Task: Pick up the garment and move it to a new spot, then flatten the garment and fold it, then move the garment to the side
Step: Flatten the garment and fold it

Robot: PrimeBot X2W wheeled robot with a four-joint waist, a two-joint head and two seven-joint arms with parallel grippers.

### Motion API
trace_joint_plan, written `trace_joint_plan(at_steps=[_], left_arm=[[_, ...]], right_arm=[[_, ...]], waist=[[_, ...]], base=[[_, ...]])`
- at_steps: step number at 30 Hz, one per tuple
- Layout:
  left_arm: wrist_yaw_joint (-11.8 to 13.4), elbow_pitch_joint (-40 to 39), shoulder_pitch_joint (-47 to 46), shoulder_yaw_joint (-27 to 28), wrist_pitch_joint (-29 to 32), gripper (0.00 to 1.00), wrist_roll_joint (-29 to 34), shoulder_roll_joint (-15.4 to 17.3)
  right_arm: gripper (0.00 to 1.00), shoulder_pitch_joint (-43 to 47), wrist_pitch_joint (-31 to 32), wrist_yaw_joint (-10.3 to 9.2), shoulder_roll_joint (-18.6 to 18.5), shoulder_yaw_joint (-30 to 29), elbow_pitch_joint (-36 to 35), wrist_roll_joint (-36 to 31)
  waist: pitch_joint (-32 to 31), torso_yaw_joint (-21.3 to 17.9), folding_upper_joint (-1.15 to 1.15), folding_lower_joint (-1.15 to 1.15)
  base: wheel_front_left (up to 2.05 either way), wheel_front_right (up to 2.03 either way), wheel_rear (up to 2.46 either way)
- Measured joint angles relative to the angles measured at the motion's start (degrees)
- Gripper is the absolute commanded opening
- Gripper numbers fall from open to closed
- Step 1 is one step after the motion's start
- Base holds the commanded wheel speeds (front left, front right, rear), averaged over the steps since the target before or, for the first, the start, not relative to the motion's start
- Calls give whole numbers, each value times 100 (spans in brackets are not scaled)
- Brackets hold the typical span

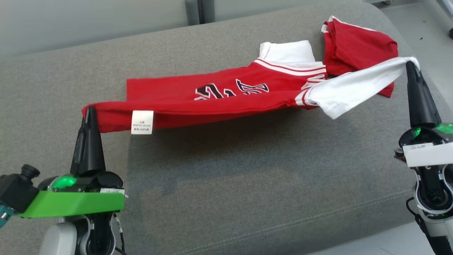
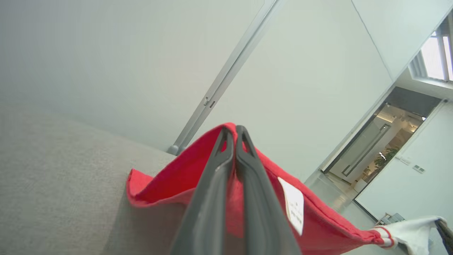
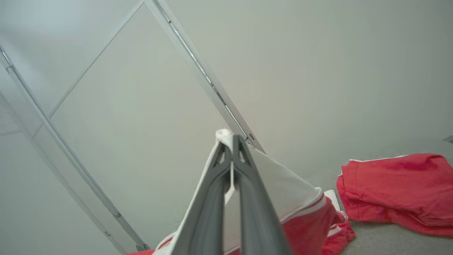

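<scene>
Both shut tight, left claw (image 1: 88,111) on the shirt's (image 1: 212,101) red hem (image 1: 109,122), right claw (image 1: 410,65) on its white sleeve (image 1: 354,88) upper right, so pulling wider could slip that thin pinch.

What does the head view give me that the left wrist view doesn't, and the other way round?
Head view adds: the black-and-white lettering across the shirt, and a second red garment lying behind the white sleeve. Left wrist view adds: an open doorway and a window past the wall. Shared: the left tool shut on the shirt's bottom edge, the white care label beside it, the right tool pinching the sleeve, and the grey cushion underneath.
</scene>
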Motion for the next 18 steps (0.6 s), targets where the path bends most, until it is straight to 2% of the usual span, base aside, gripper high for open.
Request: trace_joint_plan(at_steps=[4, 8, 11, 14, 18], left_arm=[[-256, -846, -100, -23, -51, 0, 0, 2], [-270, -1809, -411, -56, -51, 0, 170, 215], [-290, -2174, -586, -80, -41, 0, 310, 358], [-278, -2418, -656, -178, 229, 0, 361, 460], [-12, -2051, -648, -290, 812, 0, 247, 526]], right_arm=[[0, -20, -1, -1, -103, -7, -860, 194], [0, -110, -1, -1, -189, -309, -1748, 450], [0, -123, -8, 0, -264, -455, -2067, 577], [0, -88, 1, 0, -387, -514, -2176, 735], [0, 140, 453, -80, -445, -289, -1746, 1016]], waist=[[-159, -36, 0, 0], [-290, -86, 0, 0], [-329, -107, 0, 0], [-329, -124, 0, 0], [-210, -112, 0, 0]], base=[[0, 0, 0], [0, 0, 0], [0, 0, 0], [0, 0, 0], [0, 0, 0]])
